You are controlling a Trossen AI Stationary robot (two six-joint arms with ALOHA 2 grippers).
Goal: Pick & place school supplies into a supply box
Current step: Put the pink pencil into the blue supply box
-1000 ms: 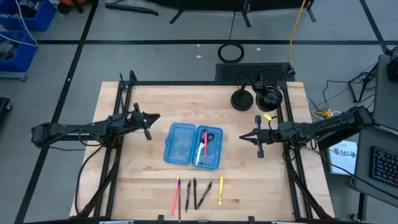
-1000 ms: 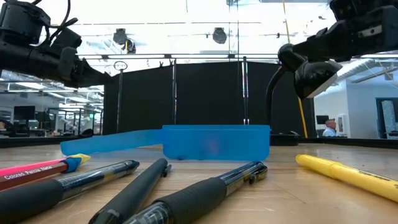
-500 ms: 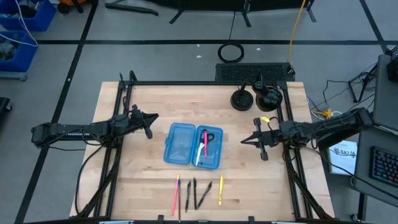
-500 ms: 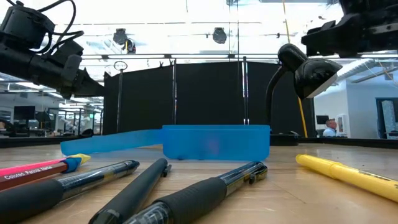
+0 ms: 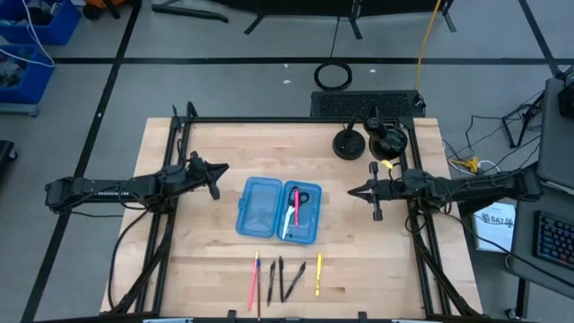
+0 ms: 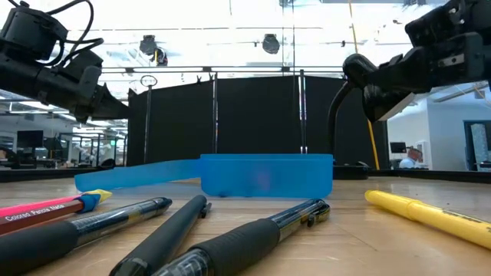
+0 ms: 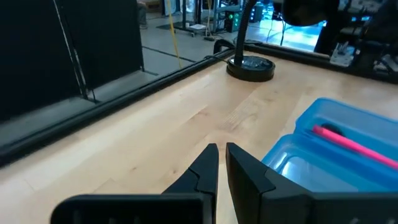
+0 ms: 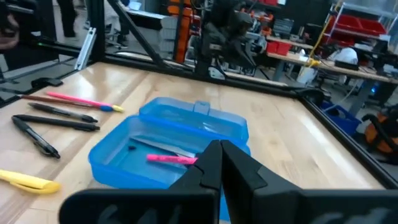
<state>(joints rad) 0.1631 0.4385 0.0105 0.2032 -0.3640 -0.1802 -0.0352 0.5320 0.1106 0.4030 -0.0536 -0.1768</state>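
Five pens (image 5: 282,277) on table | box (image 5: 278,211) open | scissors possibly inside

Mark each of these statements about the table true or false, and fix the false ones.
1. The supply box lies open. True.
2. Both hands hold pens. False: the left hand and right hand are shut on nothing.
3. A pink pen already lies in the box. True.
4. The yellow pen is inside the box. False: it lies on the table, in the row near the front edge.
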